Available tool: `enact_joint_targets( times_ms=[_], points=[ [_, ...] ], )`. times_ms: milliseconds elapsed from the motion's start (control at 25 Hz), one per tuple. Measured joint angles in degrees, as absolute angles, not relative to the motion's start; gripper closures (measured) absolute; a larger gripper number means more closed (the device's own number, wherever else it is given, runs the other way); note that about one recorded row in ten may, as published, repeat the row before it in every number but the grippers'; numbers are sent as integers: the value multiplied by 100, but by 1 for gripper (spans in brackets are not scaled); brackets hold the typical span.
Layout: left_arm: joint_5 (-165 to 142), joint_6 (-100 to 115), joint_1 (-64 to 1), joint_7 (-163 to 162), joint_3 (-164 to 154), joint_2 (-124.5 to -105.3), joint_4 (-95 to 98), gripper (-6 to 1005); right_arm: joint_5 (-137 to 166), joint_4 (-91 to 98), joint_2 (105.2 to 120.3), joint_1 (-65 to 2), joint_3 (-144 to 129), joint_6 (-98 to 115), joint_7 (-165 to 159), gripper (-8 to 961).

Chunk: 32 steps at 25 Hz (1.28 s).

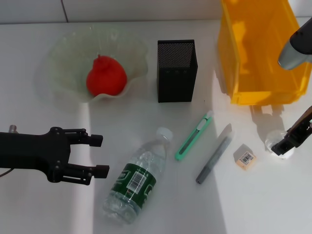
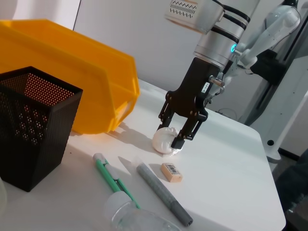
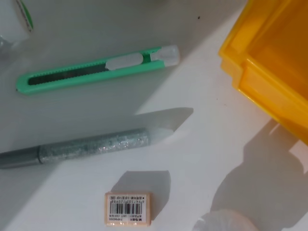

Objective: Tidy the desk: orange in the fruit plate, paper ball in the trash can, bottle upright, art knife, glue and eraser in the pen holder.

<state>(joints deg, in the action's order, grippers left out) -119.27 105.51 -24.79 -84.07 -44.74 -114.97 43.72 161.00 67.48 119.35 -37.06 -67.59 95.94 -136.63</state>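
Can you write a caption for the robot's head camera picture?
Right gripper at the paper ball; open left gripper hovers beside the lying bottle.

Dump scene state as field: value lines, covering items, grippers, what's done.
orange: red-orange fruit in translucent ruffled plate, done
bottle: clear plastic water bottle lying flat
paper ball: white crumpled paper ball on desk beside yellow plastic bin
loose: green art knife, grey glue pen, barcoded eraser
holder: black mesh pen holder
right gripper: open around ball
left gripper: open, near bottle
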Motion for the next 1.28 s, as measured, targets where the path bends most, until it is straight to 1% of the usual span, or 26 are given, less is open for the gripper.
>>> enact_joint_targets(
  times_ms=[80,320,480,600,800,1080,1280],
  points=[
    [-11927,10551,-2469,-8407,-4474,-11494,4368,155,16065,6807,11936,-3705,-6770,9622,-13662,358],
    [-11926,10552,-2464,-8425,-4475,-11478,4366,156,15282,7701,11897,-3452,-6406,9848,-13569,402],
    [-11926,10559,-2461,-8430,-4474,-11477,4367,157,14390,8426,11863,-3339,-5388,9925,-13399,403],
    [-11926,10559,-2467,-8428,-4474,-11483,4368,158,14076,8592,11863,-3330,-4944,9538,-13356,403],
    [-11926,10566,-2473,-8434,-4474,-11487,4368,159,14038,8328,11890,-3336,-4844,8601,-13355,404],
    [-11927,10570,-2466,-8450,-4474,-11481,4368,160,13706,8020,11901,-3329,-4892,8187,-13367,405],
    [-11927,10563,-2471,-8451,-4474,-11479,4368,161,13631,8007,11900,-3275,-4856,8162,-13359,313]
  ],
)
